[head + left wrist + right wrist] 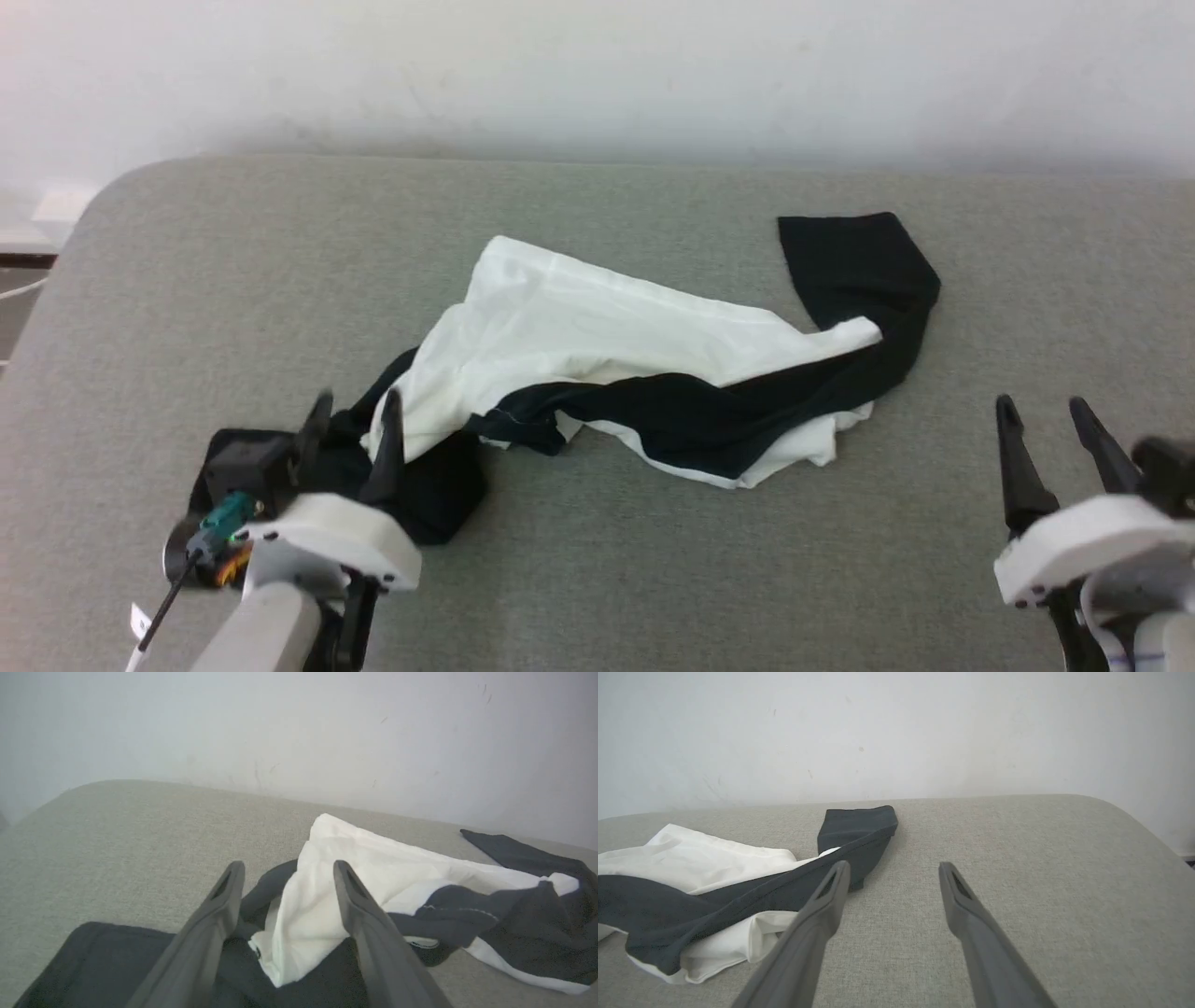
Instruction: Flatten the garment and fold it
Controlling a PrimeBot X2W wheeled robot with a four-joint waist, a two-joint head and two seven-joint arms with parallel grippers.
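Note:
The garment (597,327) lies crumpled across the middle of the grey table (653,560), its white body bunched, one black sleeve draped over it toward the right and folded back at the far right. Its other black sleeve (429,485) lies flat at the lower left. My left gripper (353,406) hovers open over that sleeve, and in the left wrist view the garment (355,886) shows beyond the left gripper (287,870), nothing pinched between the fingers. My right gripper (1044,409) stands open at the lower right, clear of the cloth; the right wrist view has the garment (714,877) left of the right gripper (893,869).
The table's rounded far left corner (112,196) and its left edge are well away from my left arm. A pale wall (597,75) rises right behind the table. Bare grey surface (1074,280) stretches to the right of the garment.

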